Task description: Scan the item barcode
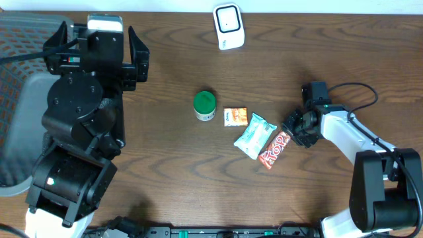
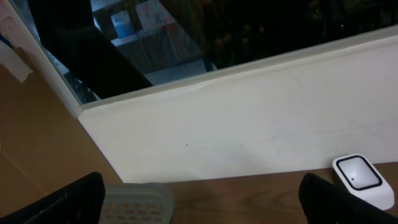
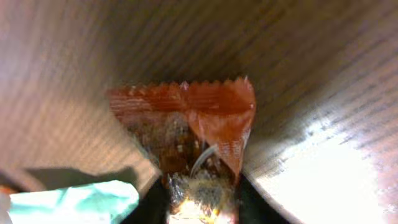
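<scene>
Right wrist: candy bar [image 3: 186, 118] near end is blurred and runs off the bottom edge. Fingers [image 3: 254, 208] of the right gripper show only as dark slivers there. Teal packet [image 3: 68, 202] clipped at the bottom-left corner.
Left wrist: fingertips [image 2: 59, 202] of the left gripper are just dark corners. White mesh item [image 2: 138, 204] cut off below.
Overhead: orange packet [image 1: 235, 117] print too small to read. Grey basket [image 1: 20, 99] cut by the left edge.

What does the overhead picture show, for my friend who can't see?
The right pincer pinches one end of a red crinkly candy bar wrapper on a brown wooden table. A white plastic scanner sits at the far edge.
</scene>
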`<act>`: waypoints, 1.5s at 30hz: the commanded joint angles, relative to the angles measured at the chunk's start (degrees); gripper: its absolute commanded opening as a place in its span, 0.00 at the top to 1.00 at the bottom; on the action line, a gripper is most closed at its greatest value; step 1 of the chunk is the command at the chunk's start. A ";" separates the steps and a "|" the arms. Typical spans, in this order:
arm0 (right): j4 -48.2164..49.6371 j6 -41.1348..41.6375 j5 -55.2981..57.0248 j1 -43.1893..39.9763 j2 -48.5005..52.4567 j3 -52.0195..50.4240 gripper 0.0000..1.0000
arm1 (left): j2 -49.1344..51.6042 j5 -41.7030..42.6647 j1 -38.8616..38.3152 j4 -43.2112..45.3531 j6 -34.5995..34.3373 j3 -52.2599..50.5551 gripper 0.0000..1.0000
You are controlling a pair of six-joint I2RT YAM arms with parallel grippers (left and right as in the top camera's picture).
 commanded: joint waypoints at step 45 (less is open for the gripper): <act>25.77 -67.45 -80.76 -13.75 -10.54 4.72 0.99 | -0.33 -0.35 0.24 0.04 0.72 0.94 0.00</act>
